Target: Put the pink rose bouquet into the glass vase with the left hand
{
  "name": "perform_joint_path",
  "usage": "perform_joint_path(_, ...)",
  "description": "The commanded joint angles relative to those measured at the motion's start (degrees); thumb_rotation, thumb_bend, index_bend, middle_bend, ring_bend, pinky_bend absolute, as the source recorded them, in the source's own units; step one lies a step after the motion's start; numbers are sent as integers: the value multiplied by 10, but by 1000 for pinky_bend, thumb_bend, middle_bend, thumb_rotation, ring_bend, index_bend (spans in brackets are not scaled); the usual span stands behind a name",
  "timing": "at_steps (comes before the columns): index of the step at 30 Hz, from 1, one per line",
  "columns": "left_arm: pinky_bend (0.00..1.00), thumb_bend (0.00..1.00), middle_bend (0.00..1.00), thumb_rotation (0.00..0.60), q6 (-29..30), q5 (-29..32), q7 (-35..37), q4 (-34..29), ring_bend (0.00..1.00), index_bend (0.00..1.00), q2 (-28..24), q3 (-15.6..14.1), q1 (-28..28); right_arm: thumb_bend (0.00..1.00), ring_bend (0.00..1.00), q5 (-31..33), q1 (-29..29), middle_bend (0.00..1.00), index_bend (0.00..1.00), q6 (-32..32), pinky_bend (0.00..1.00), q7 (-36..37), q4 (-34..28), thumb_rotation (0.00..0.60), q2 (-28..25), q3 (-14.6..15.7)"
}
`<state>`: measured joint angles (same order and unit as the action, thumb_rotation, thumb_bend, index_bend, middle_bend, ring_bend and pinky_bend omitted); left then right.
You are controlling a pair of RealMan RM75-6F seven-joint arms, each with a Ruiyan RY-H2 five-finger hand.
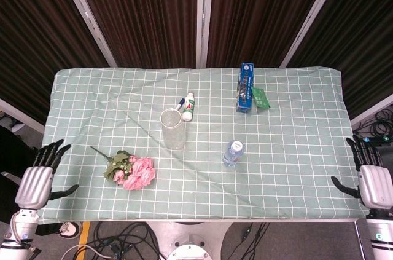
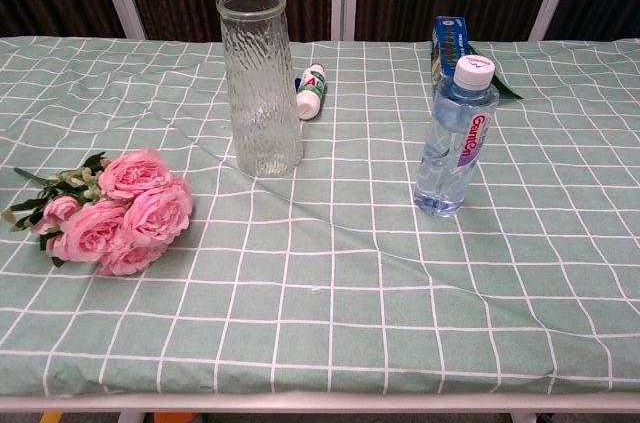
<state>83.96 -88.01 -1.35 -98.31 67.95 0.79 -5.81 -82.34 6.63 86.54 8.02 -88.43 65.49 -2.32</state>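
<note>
- Dark curtains are backing the head view, where the worktop (image 1: 295, 168) is carrying the pink rose bouquet (image 1: 131, 171), lying flat near the left robot hand (image 1: 38, 181) and apart from the empty glass vase (image 1: 173, 128). Both that robot hand and the right robot hand (image 1: 372, 180) are hanging released at the edges; nothing is done yet.
- Chest view is hiding both hands, but is showing the vase standing upright and the roses' stems pointing left.

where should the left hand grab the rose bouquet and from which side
Probably the green stem end of the pink rose bouquet, not the blooms. It lies flat with stems pointing back-left and the flower heads toward the front-right. The left hand rests open off the table's left edge, so coming in from the left and above looks easiest.
</note>
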Motion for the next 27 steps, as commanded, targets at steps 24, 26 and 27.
perform_joint_path(24,62,94,0,600,-76,-109,44,79,0,36,74,-11,-94,101,0,24,27,0,0,-66,0,54,-67,600,-63,-47)
perform_joint_path(26,62,94,0,600,-95,-107,59,91,0,36,79,-3,-115,101,0,21,28,0,0,-69,0,56,-68,600,-67,-47)
perform_joint_path(27,62,94,0,600,-100,-108,66,96,0,36,82,0,-122,101,0,21,28,0,0,-69,0,55,-68,600,-68,-47)
